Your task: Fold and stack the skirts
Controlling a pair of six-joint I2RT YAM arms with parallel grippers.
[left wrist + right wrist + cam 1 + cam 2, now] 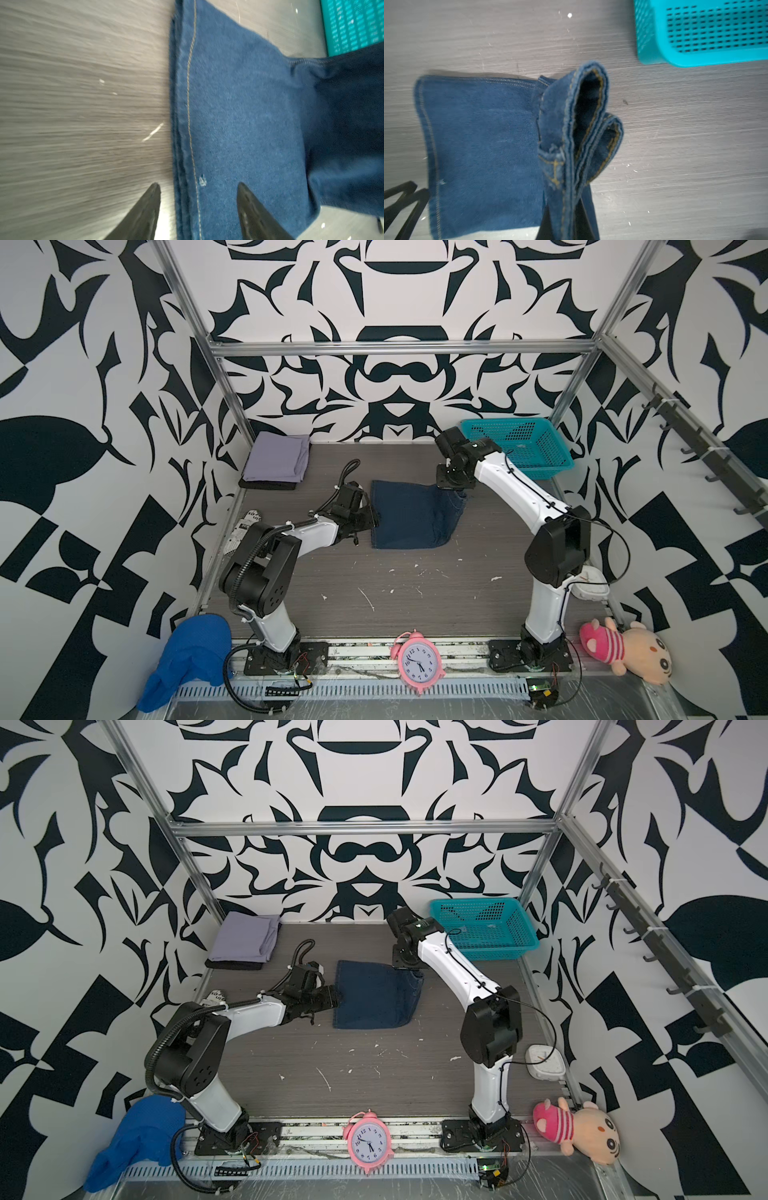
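The denim skirt (409,518) lies in the middle of the surface (415,597). It is dark blue with pale hem stitching and mostly flat, but the waistband end on the right is raised and bunched into a loop. The lavender skirt (276,458) sits folded on the black skirt (266,485) in the far left corner. The right hand (564,207) points down, clamped on the raised waistband. The left hand (198,184) reaches low to the left hem, fingers apart, one over denim and one over bare surface.
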